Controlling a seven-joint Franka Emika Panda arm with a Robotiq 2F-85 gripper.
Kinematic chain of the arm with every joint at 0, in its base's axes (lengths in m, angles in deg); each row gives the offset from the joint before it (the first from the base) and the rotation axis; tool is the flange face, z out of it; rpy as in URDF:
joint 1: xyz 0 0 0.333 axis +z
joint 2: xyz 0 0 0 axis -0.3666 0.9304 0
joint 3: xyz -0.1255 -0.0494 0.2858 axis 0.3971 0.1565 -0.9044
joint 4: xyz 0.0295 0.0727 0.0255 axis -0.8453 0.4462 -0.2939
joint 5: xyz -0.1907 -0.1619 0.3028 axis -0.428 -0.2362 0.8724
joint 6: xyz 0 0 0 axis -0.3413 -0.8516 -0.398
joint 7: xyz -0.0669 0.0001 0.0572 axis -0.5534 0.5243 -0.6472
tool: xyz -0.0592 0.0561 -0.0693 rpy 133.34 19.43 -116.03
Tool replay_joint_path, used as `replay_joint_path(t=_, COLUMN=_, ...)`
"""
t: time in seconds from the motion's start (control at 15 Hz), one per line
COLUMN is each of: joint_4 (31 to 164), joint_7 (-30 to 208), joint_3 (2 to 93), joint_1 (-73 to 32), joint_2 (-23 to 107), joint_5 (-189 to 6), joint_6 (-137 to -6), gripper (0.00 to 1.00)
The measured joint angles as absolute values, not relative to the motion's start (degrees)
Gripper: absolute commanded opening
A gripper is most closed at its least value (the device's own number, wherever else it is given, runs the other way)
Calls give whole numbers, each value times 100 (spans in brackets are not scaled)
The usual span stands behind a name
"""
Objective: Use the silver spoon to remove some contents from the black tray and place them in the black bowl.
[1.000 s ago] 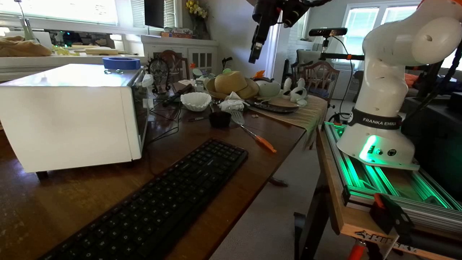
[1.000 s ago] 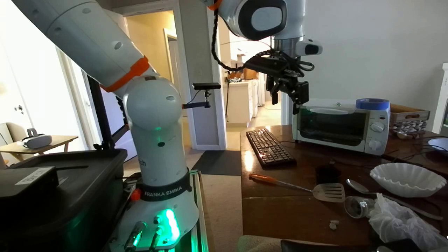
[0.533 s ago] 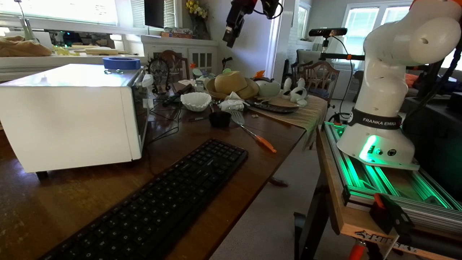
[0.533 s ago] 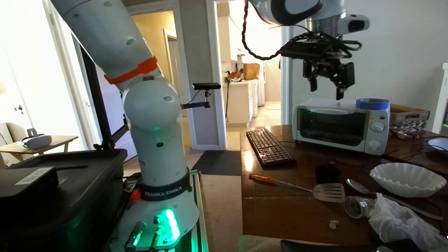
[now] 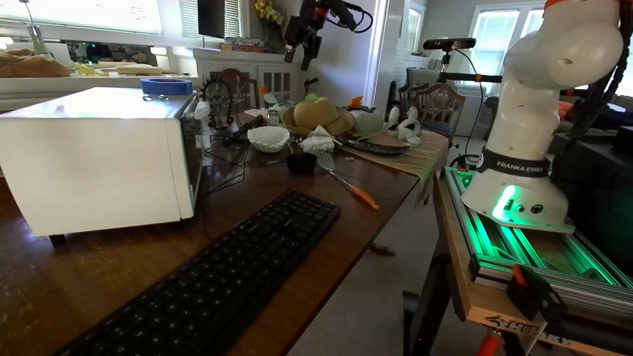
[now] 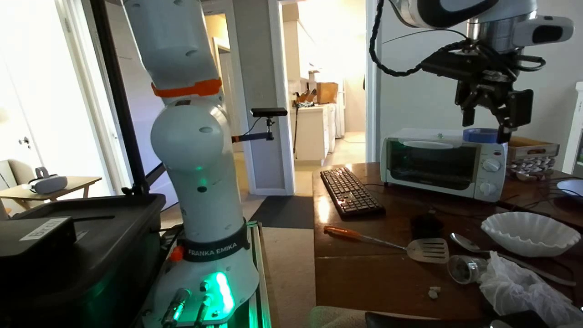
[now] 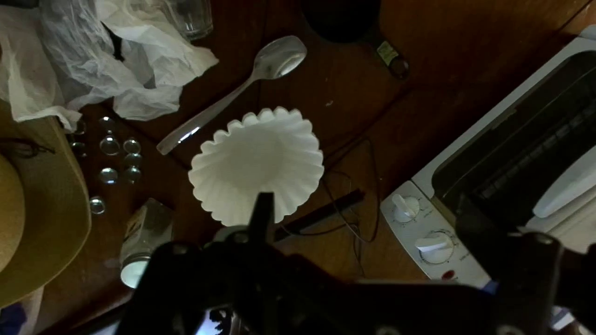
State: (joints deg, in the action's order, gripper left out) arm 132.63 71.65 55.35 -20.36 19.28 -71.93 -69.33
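Over the desk [image 6: 364, 282], in an exterior view, our arm [image 6: 196, 132] has swung right toward the white bowl [image 6: 530, 234], pincer [image 6: 485, 131] wide and empty. The silver spoon [image 7: 266, 66] lies beside that bowl's near side, so we judge grasping comes next.

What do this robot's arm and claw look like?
The white arm has rounded segments, an orange band and a black collar reading FRANKA EMIKA above a green-lit base. The gripper is mostly black and angular, with two fingers; a knobbly black cable loops beside it.
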Motion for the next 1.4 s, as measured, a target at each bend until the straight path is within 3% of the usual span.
replay_joint_path(t=0.87, joint_4=13163, joint_7=7929, joint_3=5394, joint_1=-2267, joint_2=2196, joint_5=-7069, joint_6=-7039, gripper=100)
replay_joint_path(t=1.4, joint_4=14199, joint_7=9240, joint_3=5611, joint_1=-3113, joint_2=2261, joint_5=-7123, joint_6=-7622, gripper=100)
